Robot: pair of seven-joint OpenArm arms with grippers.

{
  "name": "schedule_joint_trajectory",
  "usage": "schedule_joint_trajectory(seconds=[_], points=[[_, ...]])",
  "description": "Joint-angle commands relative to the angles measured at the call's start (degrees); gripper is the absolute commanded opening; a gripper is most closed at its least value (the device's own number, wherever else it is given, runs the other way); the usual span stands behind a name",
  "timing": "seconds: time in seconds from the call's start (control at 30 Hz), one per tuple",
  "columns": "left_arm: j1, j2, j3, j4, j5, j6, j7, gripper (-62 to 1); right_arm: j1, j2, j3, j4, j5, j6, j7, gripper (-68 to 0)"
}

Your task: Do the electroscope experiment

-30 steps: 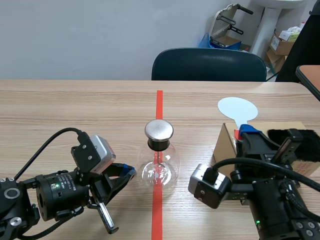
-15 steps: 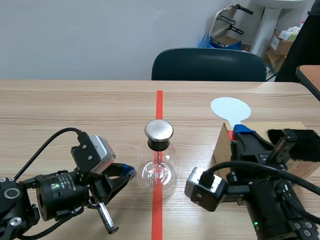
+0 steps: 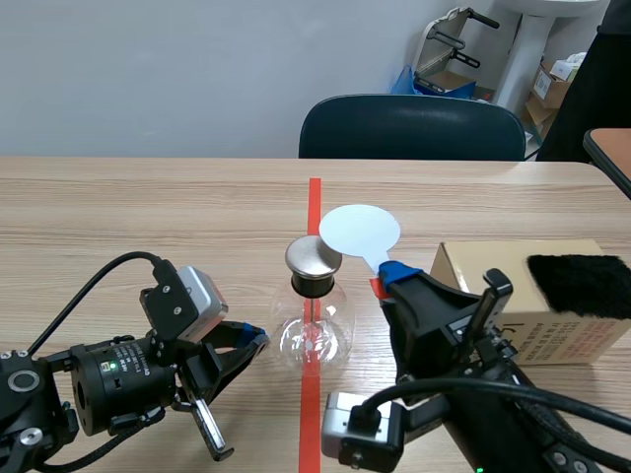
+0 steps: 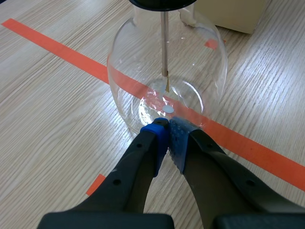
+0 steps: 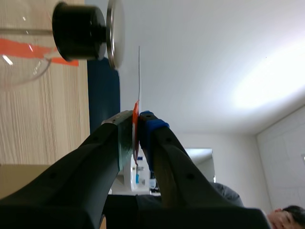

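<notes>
R pincer (image 3: pixel 392 279), clamped on paddle (image 3: pixel 360 231), had swung it left from over the box (image 3: pixel 532 296) to just beside the electroscope (image 3: pixel 314 330) cap (image 3: pixel 314 256), so charging looked imminent. L pincer (image 4: pixel 167 129) closed, empty, tips at its glass. Electroscope stood on counter (image 3: pixel 148 217).

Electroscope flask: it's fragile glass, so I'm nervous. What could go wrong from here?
The white disc in the right gripper hangs close to the metal cap; a sideways bump might tip the flask. The shut left gripper sits against its glass base and could push it away.
</notes>
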Motion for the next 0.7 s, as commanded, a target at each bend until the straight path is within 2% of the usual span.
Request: schedule_joint_trajectory(seconds=[0.0, 0.23, 0.67], points=[[-0.46, 0.44, 0.07, 0.74, -0.37, 0.09, -0.79, -59.4, 0.68, 0.63, 0.33, 0.94, 0.0, -0.63, 1.29, -65.8], [-0.46, 0.44, 0.07, 0.74, -0.37, 0.09, -0.79, -59.4, 0.68, 0.63, 0.33, 0.94, 0.0, -0.63, 6.62, -65.8], [-0.37, 0.44, 0.07, 0.74, -0.37, 0.09, -0.76, -59.4, 0.68, 0.63, 0.33, 0.94, 0.0, -0.63, 6.84, -65.8]])
